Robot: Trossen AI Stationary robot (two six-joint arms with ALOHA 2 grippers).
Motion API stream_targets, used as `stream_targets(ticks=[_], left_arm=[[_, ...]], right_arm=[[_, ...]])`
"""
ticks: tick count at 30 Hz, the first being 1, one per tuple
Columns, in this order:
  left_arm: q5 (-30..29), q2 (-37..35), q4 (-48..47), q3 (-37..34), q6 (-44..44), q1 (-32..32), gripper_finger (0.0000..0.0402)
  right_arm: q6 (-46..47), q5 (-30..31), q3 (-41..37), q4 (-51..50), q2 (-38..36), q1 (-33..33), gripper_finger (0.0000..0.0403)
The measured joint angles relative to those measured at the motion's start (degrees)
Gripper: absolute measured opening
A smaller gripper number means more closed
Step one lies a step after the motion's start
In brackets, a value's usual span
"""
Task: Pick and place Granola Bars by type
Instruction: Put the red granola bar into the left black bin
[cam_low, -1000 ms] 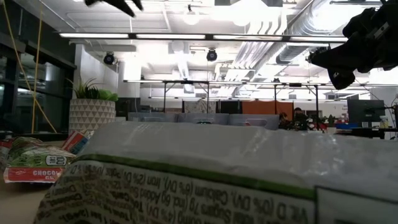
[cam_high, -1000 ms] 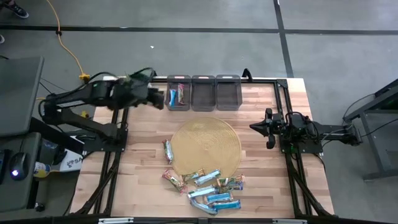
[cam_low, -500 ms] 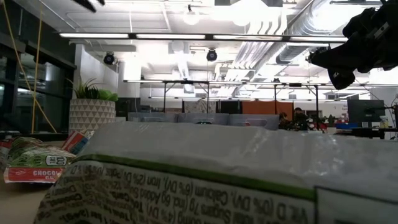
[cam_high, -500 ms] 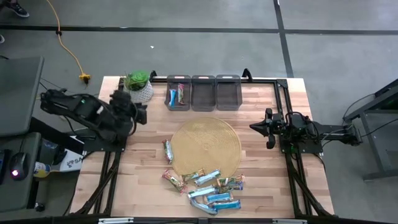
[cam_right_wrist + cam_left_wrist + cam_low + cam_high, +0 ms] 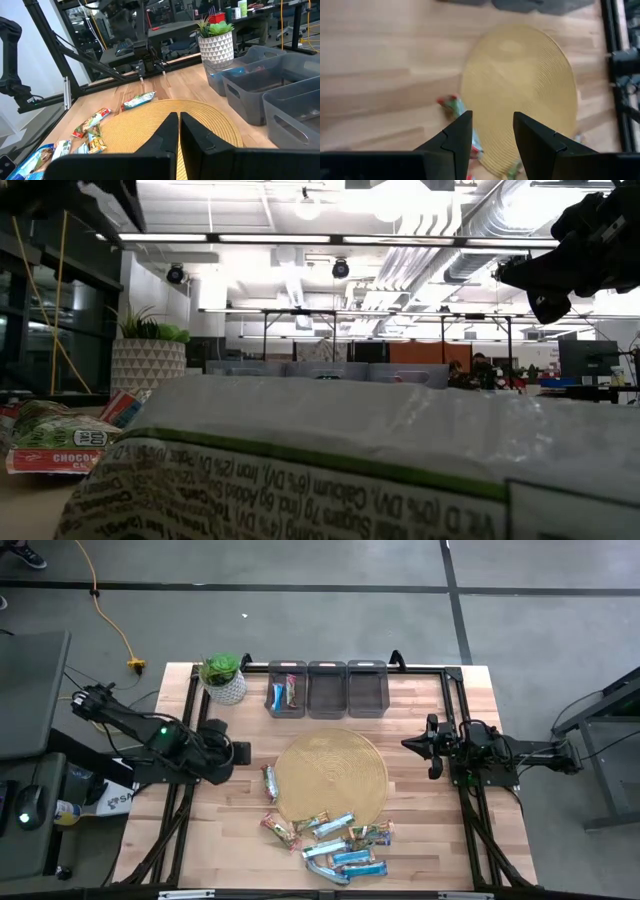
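Several granola bars [image 5: 335, 845] in blue-white, red and greenish wrappers lie heaped by the near rim of a round woven mat [image 5: 330, 778]. One greenish bar [image 5: 268, 783] lies alone at the mat's left rim; the left wrist view shows it too [image 5: 454, 106]. Two bars [image 5: 284, 695] lie in the leftmost of three grey bins [image 5: 270, 690]. My left gripper [image 5: 238, 752] hovers open left of the mat, slanting down toward it, nothing between its fingers [image 5: 492, 127]. My right gripper [image 5: 408, 744] waits shut at the table's right [image 5: 178, 125].
A potted plant [image 5: 222, 678] stands at the far left corner beside the bins. The middle bin [image 5: 327, 690] and the right bin [image 5: 367, 690] stand along the far edge. In the low view one wrapper [image 5: 330, 470] lies right before the lens.
My left gripper has drawn back from over the leftmost bin toward the table's left and near side, sinking as it went. It has rolled about its own line and now slants down toward the mat's left rim. Its fingers stay open.
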Motion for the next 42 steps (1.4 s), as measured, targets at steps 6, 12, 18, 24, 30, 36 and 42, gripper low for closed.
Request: stream_targets(ticks=[6, 12, 18, 24, 30, 36, 42], left_arm=[[5.6, 4.6, 3.5, -0.1, -0.3, 0.0, 0.0140], [11.4, 9.9, 4.5, -0.1, -0.4, 0.0, 0.0140], [11.7, 14.2, 5.9, -0.1, -0.3, 0.0, 0.0140], [11.1, 18.2, 6.4, -0.1, 0.4, 0.0, 0.0140], [9.8, 21.8, 6.3, -0.1, 0.7, 0.0, 0.0140], [8.8, 24.8, 6.6, -0.1, -0.9, 0.1, 0.0140], [9.0, 25.9, 10.4, -0.4, 1.1, 2.3, 0.0141]], right_arm=[[0.0, 0.0, 0.0, 0.0, 0.0, 0.0, 0.0000], [0.0, 0.0, 0.0, -0.1, 0.0, 0.0, 0.0000], [0.0, 0.0, 0.0, 0.0, 0.0, 0.0, 0.0000], [0.0, 0.0, 0.0, -0.1, 0.0, 0.0, 0.0000], [0.0, 0.0, 0.0, 0.0, 0.0, 0.0, 0.0000], [0.0, 0.0, 0.0, 0.0, 0.0, 0.0, 0.0000], [0.0, 0.0, 0.0, 0.0, 0.0, 0.0, 0.0000]])
